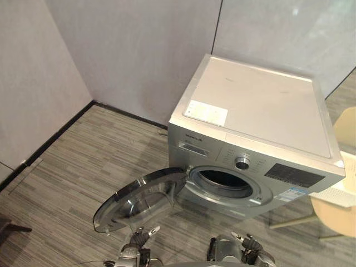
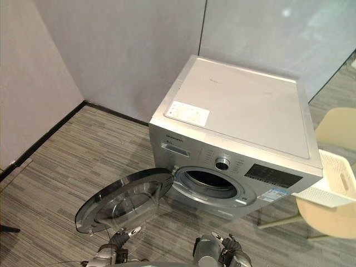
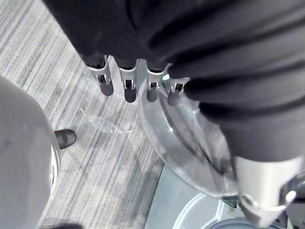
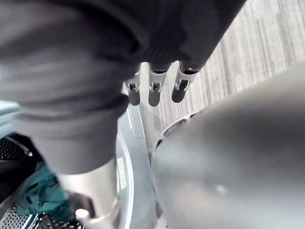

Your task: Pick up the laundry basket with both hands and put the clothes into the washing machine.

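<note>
Left hand and right hand hang empty, fingers straight; you see green clothes inside the washing machine, the laundry basket on the chair, so loading appears done.

Laundry basket sits right of washing machine (door swung left).

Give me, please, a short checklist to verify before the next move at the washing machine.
1. Door of the washing machine swung open: ok.
2. Green cloth inside the drum: ok.
3. Drum rim free of hanging cloth: ok.
4. Left hand open and empty: ok.
5. Right hand open and empty: ok.
6. Laundry basket on the chair empty: cannot tell.
</note>
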Motion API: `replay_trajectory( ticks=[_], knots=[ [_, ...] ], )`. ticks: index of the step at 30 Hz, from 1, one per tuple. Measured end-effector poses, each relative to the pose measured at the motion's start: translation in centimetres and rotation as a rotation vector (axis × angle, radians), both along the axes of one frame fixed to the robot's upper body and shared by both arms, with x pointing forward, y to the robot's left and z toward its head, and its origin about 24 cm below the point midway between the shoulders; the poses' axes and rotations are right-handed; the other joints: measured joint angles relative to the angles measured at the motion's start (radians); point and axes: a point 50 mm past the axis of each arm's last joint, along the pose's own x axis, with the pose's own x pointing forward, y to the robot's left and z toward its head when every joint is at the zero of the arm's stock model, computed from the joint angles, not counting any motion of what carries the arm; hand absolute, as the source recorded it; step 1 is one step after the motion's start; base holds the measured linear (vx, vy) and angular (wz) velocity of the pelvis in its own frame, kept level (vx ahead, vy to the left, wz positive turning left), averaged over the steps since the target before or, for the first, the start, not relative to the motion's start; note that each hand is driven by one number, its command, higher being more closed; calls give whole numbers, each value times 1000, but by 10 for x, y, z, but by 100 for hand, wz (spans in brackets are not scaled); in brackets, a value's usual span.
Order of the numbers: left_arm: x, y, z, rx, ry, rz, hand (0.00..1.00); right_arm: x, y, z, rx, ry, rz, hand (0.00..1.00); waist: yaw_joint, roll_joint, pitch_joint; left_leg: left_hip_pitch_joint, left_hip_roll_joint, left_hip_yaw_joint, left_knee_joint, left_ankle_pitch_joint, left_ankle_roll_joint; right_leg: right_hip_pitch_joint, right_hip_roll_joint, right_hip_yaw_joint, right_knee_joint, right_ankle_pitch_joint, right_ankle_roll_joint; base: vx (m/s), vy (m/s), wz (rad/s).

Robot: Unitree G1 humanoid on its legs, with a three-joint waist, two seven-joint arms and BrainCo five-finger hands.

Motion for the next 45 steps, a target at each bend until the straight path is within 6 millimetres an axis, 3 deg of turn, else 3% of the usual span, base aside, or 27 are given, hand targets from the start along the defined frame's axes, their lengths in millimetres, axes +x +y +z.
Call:
replay_trajectory(
  ticks=[1,2,4,7,10,12,13,15,17,18,20,21,22,23,24,25,26,27,29,33,34,37,40,43,45],
  knots=[
    [-2,4,0,6,3,16,0,-3,3,-1,9,10,1,0,-1,-15,-8,0,-14,-10,-4,13,-2,43,-9,16,-30,12,29,-7,-168,26],
    [-2,8,0,11,7,27,0,-3,5,-2,20,18,4,0,-2,-26,-17,-7,-31,-23,-24,42,-14,84,7,11,-112,-49,79,-26,-149,22],
    [-7,-2,-2,-17,17,37,0,-4,-1,-1,5,18,24,0,2,17,-28,-13,-15,-26,-82,85,-20,140,47,14,-271,-93,58,-45,-104,-3],
    [-5,-2,-1,-42,-4,94,0,-3,-1,-2,-8,33,71,0,41,25,-40,-44,-12,7,-94,111,-25,227,72,14,-529,-144,48,-133,-160,-43],
    [1,4,3,-47,-49,185,0,12,13,0,-7,11,184,0,49,-11,-48,-117,-20,26,-97,148,-30,243,76,11,-722,-145,45,-182,-107,-22],
    [8,0,6,-71,-81,201,0,13,13,0,-14,10,204,0,45,-12,-41,-159,-9,0,-68,160,-31,242,95,-10,-753,-126,28,-180,-79,31],
    [16,-5,9,-82,-117,172,0,9,12,-1,-18,21,205,0,45,-11,-36,-186,-1,-30,-16,157,-30,260,100,-36,-754,-124,24,-179,-59,71],
    [30,-16,20,-101,-200,114,0,14,5,2,-45,10,214,0,49,16,-8,-230,22,-71,90,123,-35,277,117,-71,-750,-123,21,-256,-44,58],
    [51,-28,42,-128,-351,66,0,36,-5,10,-97,-40,223,0,54,55,12,-270,31,-122,116,141,-64,258,124,-94,-739,-108,-3,-243,-27,30],
    [56,-30,49,-133,-391,54,0,39,-8,11,-105,-48,216,0,52,59,15,-277,24,-134,119,144,-71,251,118,-101,-739,-105,-7,-178,23,16],
    [68,-36,74,-163,-532,54,0,49,-12,16,-122,-78,179,0,65,66,27,-312,24,-129,382,26,-7,243,93,-95,-733,-83,3,-196,93,-4],
    [73,-36,92,-167,-627,56,0,47,-13,16,-126,-84,178,0,68,73,23,-293,27,-134,436,-13,-12,245,90,-87,-745,-70,12,-175,122,-7],
    [76,-35,101,-168,-674,56,0,46,-13,16,-127,-84,182,0,69,83,17,-281,32,-138,420,-35,-19,243,94,-84,-753,-63,14,-142,160,-8],
    [82,-35,115,-177,-749,62,0,44,-12,15,-128,-75,190,0,72,113,-2,-258,33,-137,341,-77,-6,242,104,-81,-777,-48,33,-83,188,-4],
    [87,-36,124,-194,-794,65,0,43,-8,14,-121,-66,207,0,73,101,-6,-243,10,-127,262,-84,-7,241,102,-67,-812,-23,39,-67,189,-4],
    [89,-34,128,-191,-813,67,0,43,-2,13,-112,-61,229,0,73,96,-9,-236,-6,-123,221,-67,-7,241,95,-65,-826,-20,36,-21,157,5],
    [89,-31,133,-188,-837,62,0,39,8,10,-92,-53,249,0,70,66,-27,-213,-41,-122,148,-39,-10,243,77,-60,-844,-20,35,10,91,21],
    [91,-34,140,-196,-867,54,0,35,12,8,-80,-43,247,0,66,60,-34,-204,-69,-132,95,-9,-8,242,63,-56,-857,-13,29,18,72,36],
    [94,-42,151,-220,-914,15,0,29,12,6,-81,-33,256,0,42,64,-45,-200,-101,-159,40,41,6,243,45,-74,-857,2,26,3,33,62],
    [98,-48,169,-232,-990,-20,0,21,6,5,-98,-14,255,0,46,82,-56,-136,-122,-175,-90,118,8,259,31,-100,-875,3,28,55,-2,22],
    [99,-45,174,-209,-1018,-26,0,19,6,5,-101,-12,267,0,45,82,-64,-104,-120,-165,-162,154,12,256,35,-100,-884,4,30,77,-47,-9],
    [102,-34,179,-130,-1050,-31,0,16,5,4,-104,-10,266,0,35,81,-76,-99,-114,-154,-212,175,13,238,44,-95,-901,14,46,79,-45,-13],
    [111,3,185,47,-1070,37,0,16,5,4,-101,-11,268,0,21,60,-71,-125,-103,-114,-212,176,15,202,54,-62,-914,22,51,63,-25,-34],
    [138,48,194,191,-1072,145,0,19,5,5,-95,-24,274,0,21,27,-51,-169,-87,-66,-212,176,15,148,71,-23,-943,58,46,43,-25,-50],
    [160,89,210,302,-1061,243,0,24,4,7,-94,-47,269,0,17,-2,-34,-208,-71,-31,-211,177,14,101,90,-2,-972,108,41,18,-16,-52]
  ],
)
